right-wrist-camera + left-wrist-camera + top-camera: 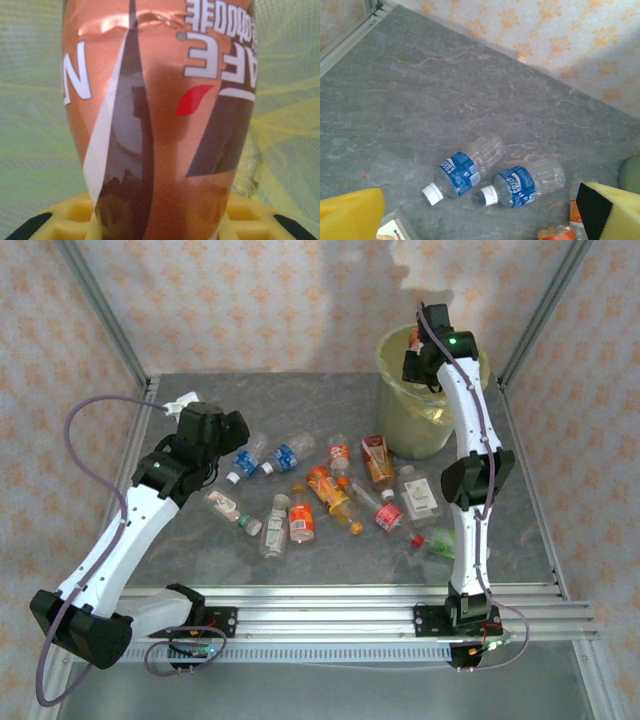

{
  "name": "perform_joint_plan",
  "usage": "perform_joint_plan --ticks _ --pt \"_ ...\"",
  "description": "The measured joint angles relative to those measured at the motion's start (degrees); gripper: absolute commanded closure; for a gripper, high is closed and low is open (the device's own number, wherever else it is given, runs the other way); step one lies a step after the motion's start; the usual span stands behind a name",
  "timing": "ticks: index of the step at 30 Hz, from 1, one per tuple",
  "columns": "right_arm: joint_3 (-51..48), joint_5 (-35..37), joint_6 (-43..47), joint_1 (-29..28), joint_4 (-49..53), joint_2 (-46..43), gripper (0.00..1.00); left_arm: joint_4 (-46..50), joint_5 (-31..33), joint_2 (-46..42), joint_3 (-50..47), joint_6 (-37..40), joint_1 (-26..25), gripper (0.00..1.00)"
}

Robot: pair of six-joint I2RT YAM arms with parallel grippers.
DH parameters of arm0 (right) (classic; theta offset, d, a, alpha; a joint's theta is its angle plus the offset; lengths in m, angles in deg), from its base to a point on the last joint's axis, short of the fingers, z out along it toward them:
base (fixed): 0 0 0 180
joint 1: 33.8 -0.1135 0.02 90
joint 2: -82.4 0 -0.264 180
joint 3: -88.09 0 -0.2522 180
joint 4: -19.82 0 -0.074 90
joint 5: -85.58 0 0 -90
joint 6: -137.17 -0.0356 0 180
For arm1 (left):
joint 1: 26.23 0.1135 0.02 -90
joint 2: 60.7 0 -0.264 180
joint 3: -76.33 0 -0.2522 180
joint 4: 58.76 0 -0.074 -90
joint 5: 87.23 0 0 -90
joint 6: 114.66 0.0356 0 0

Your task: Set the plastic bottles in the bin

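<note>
My right gripper point(416, 362) hangs over the round, tapered pale yellow-green plastic bin point(400, 435). On its wrist camera the jaws are pinching an orange-and-brown labelled plastic bottle point(160, 100). The bottle rises from between the yellow foam pads point(75, 220) at the bottom of that view. The bin's translucent yellowish bag point(30, 125) lies behind the bottle and on both sides of it.

My left gripper point(235, 430) is high over the grey marbled table top point(300, 400) with its jaws spread wide, one yellow foam fingertip point(350, 215) at each lower corner of its wrist view. Just ahead of it lie two clear plastic bottles with blue labels and white caps point(462, 172) point(525, 185). They rest on their sides next to each other, caps pointing back toward the gripper; I cannot tell whether they touch. Near its right-hand fingertip I see a scrap of an orange label point(555, 232). Further to this gripper's right, the other plastic bottles point(330, 495) lie scattered flat on the table, between the gripper and the bin.
</note>
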Motion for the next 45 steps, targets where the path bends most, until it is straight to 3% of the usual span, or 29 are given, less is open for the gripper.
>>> perform_joint_plan --ticks 18,31,41,45 --pt "-1.95 2.23 1.46 1.05 0.46 1.01 0.35 4.9 1.81 1.11 -4.72 -6.23 0.0 0.0" --pt "-2.32 3.52 1.53 1.05 1.11 0.46 0.23 6.1 1.31 1.73 -9.55 -9.22 0.0 0.0" --pt "-9.07 2.19 1.88 1.05 0.57 -10.71 0.01 6.01 -2.51 4.35 -16.06 -13.53 1.09 0.0" --pt "-13.35 1.9 1.88 1.05 -1.16 -17.11 0.01 5.46 -5.16 5.09 -19.34 -16.68 2.64 0.0"
